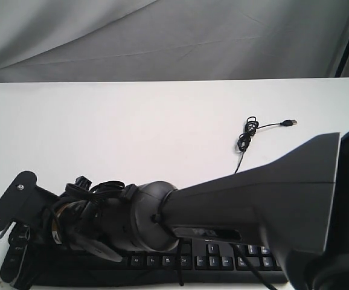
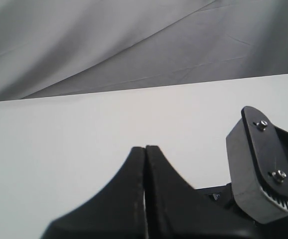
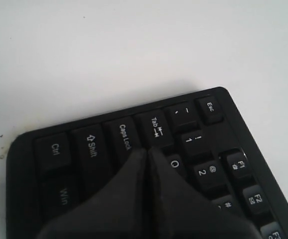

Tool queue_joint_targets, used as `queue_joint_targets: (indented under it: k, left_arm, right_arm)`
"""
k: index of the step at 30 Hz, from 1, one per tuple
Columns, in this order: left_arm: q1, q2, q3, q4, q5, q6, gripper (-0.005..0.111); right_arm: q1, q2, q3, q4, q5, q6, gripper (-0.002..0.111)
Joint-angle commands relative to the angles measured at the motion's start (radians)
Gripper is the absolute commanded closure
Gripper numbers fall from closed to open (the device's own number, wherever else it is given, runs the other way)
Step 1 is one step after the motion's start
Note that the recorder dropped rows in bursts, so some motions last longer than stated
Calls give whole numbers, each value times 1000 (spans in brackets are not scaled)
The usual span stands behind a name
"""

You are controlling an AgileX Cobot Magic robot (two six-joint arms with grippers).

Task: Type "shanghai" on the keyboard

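The black keyboard (image 1: 214,261) lies along the table's near edge, largely covered by my right arm (image 1: 253,199), which reaches across to the keyboard's left end. In the right wrist view the keyboard (image 3: 89,147) shows its Ctrl, Shift, Caps Lock, Tab and Esc keys. My right gripper (image 3: 148,149) is shut with nothing in it, its tip low over the spot between Caps Lock, Tab and Q; whether it touches a key is hidden. My left gripper (image 2: 145,148) is shut and empty over bare white table.
The keyboard's thin black cable (image 1: 246,136) lies coiled on the white table (image 1: 132,133) behind the arm, ending in a USB plug (image 1: 289,122). A flat dark plate with two screws (image 2: 258,164) on the right arm's end sits beside my left gripper. Grey cloth hangs behind.
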Motion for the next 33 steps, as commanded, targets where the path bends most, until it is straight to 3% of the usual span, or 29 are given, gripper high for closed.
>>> queue_joint_targets:
  k: [1,8,17,33]
  left_arm:
    - [-4,-3,4,0,-3,-3,107]
    - [-4,-3,4,0,-3,-3,107]
    - [-4,-3,4,0,-3,-3,107]
    - [-4,-3,4,0,-3,-3,107]
  right_arm:
    - [2,-14,-8,0,-20,-7,108]
    - [-17,-151,151,-12,-65,-29,108]
    - [-150,-320,431,72,-86,-25,108]
    - [-166,-282,435,72,-65,-25,108]
